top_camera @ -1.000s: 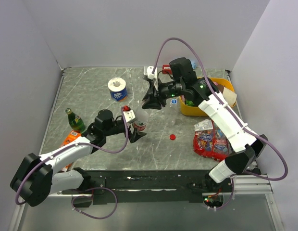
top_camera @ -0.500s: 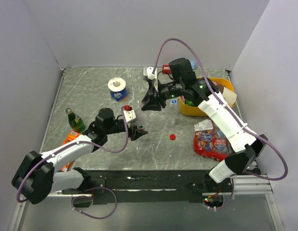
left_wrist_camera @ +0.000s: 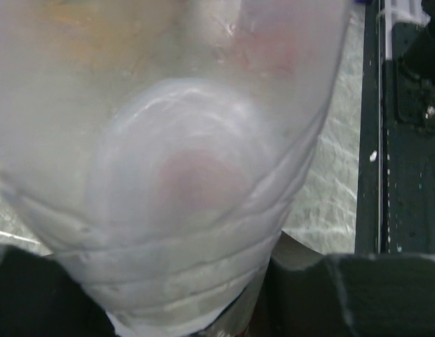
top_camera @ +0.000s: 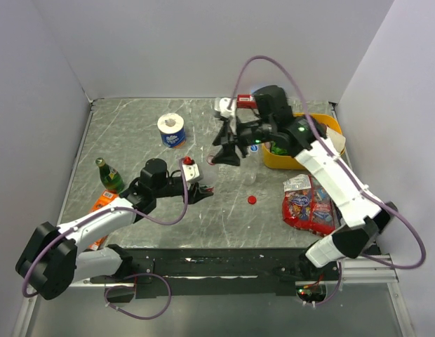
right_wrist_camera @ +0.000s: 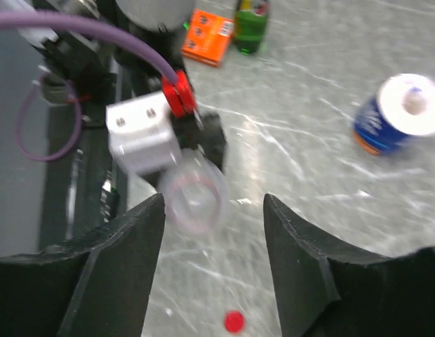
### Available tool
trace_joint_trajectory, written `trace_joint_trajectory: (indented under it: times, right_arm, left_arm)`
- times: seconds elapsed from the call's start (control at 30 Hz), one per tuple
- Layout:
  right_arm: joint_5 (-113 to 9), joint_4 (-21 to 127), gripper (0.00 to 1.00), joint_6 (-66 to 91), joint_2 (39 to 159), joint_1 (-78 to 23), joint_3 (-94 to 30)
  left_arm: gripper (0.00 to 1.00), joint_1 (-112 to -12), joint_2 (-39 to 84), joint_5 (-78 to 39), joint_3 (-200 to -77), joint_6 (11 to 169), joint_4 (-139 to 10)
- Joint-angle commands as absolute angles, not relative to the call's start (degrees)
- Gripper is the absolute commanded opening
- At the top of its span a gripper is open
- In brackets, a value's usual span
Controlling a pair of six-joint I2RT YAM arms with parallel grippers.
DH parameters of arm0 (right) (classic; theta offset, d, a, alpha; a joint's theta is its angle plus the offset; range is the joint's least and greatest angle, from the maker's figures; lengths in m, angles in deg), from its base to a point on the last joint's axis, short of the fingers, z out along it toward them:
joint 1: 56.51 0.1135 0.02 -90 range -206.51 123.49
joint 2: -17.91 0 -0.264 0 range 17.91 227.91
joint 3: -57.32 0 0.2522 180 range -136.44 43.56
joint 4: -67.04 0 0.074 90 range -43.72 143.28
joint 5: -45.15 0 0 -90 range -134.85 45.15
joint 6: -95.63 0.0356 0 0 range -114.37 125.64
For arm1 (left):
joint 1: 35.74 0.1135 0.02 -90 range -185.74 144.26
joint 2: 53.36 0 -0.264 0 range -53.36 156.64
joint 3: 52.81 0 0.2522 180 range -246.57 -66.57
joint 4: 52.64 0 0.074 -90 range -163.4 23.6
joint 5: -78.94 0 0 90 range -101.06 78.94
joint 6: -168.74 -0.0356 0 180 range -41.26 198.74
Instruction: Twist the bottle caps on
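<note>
My left gripper (top_camera: pixel 201 190) is shut on a small clear bottle (top_camera: pixel 207 177) just above the table's middle. That bottle (left_wrist_camera: pixel 196 175) fills the left wrist view, wedged between the dark fingers of the left gripper (left_wrist_camera: pixel 196 309). My right gripper (top_camera: pixel 228 152) hovers behind and above it, open, with nothing between its fingers. In the right wrist view the bottle's round mouth (right_wrist_camera: pixel 196 200) shows beyond the open right gripper (right_wrist_camera: pixel 212 210). A red cap (top_camera: pixel 252 199) lies loose on the table, and it is the red cap (right_wrist_camera: pixel 234 321) low in the right wrist view. A blue cap is in view just left of the yellow bin.
A toilet roll (top_camera: pixel 171 130) stands at the back left. A green bottle (top_camera: pixel 109 175) and an orange box (top_camera: pixel 102 203) lie by the left edge. A yellow bin (top_camera: pixel 328 126) and a red snack bag (top_camera: pixel 309 209) sit on the right.
My left gripper closed on the clear bottle. My right gripper opened.
</note>
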State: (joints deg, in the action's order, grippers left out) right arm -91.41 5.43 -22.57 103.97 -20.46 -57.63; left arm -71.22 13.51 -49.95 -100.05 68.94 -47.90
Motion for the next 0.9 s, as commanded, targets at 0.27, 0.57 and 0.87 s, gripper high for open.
trace_joint_trajectory:
  times: [0.27, 0.57, 0.87]
  right_arm:
    - [-82.9, -17.7, 0.63, -77.2, 90.1, -26.1, -38.5]
    - [-71.3, -8.8, 0.62, -110.4, 92.7, -26.1, -18.4]
    - [-68.1, -3.0, 0.62, -118.6, 107.0, -26.6, -19.7]
  left_arm:
    - [0.13, -71.6, 5.4, -51.7, -97.6, 54.0, -65.2]
    - [0.01, -71.6, 2.2, -50.6, -97.3, 54.5, -69.9]
    - [0.01, -70.9, 2.4, -50.6, -98.6, 53.3, -74.5]
